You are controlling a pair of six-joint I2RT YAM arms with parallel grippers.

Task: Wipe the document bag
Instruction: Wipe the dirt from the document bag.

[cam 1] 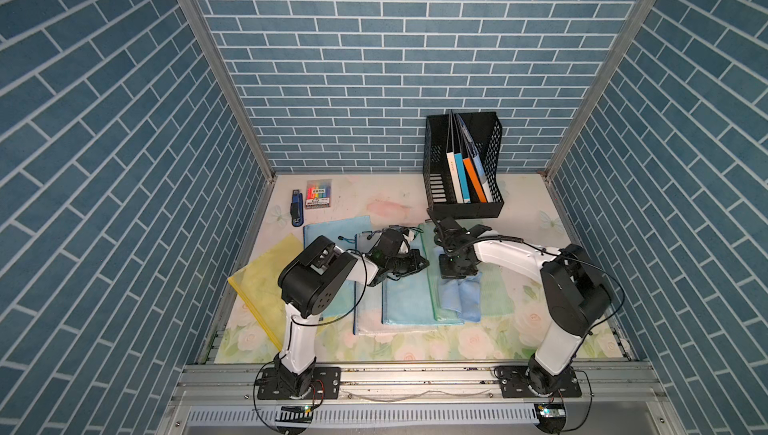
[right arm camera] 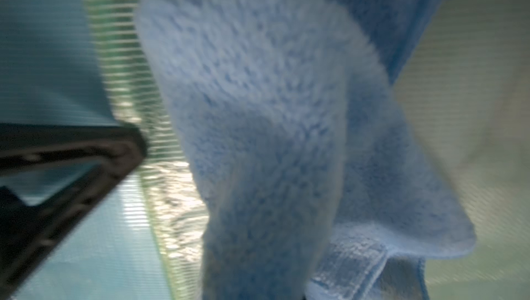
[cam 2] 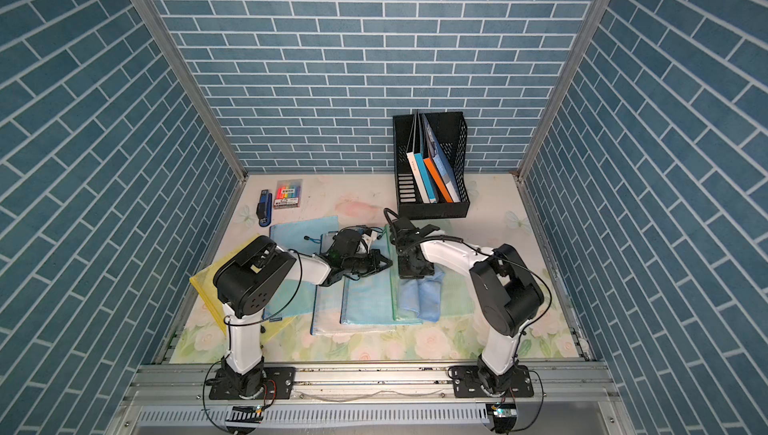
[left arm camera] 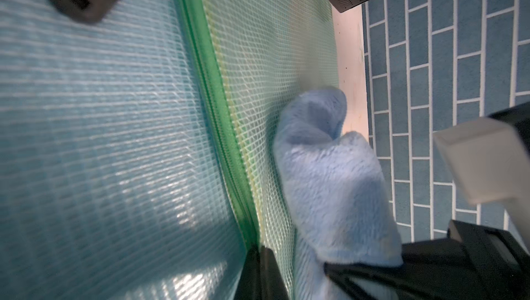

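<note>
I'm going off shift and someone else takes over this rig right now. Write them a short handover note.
Left gripper: shut on the zip edge of the green mesh zip document bag, apparently pinning it.
Right gripper: shut on the fluffy light-blue microfibre cloth, which lies on that bag.
Done: cloth grasped and on the bag; how much is wiped cannot be told.
Left: finish the wiping strokes, then release.
</note>
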